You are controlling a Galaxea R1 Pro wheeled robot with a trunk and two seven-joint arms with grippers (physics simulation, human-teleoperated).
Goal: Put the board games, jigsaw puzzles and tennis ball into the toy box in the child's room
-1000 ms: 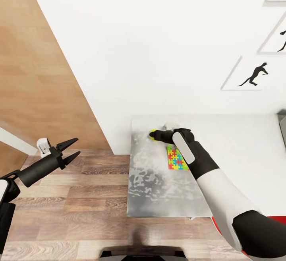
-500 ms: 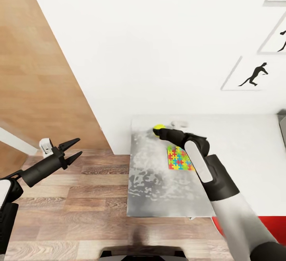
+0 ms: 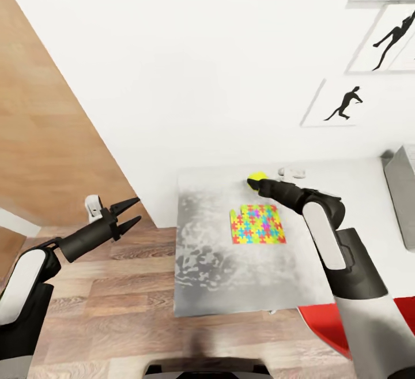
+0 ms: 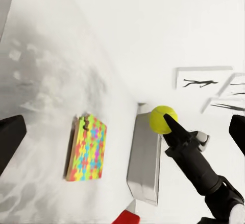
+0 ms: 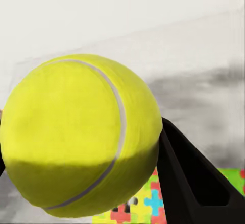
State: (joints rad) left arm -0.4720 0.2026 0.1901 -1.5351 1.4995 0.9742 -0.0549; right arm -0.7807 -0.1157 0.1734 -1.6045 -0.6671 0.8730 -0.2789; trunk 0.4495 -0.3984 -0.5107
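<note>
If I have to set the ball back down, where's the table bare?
The table is bare along its near edge and its left side, beside the jigsaw puzzle. The far edge is bare too, left of the grey box; the right hand holds the tennis ball there.

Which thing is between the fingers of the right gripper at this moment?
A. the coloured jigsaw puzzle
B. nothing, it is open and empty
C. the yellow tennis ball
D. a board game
C: the tennis ball sits clamped at the tip of the right gripper, above the table, while the jigsaw puzzle lies flat on it.
</note>
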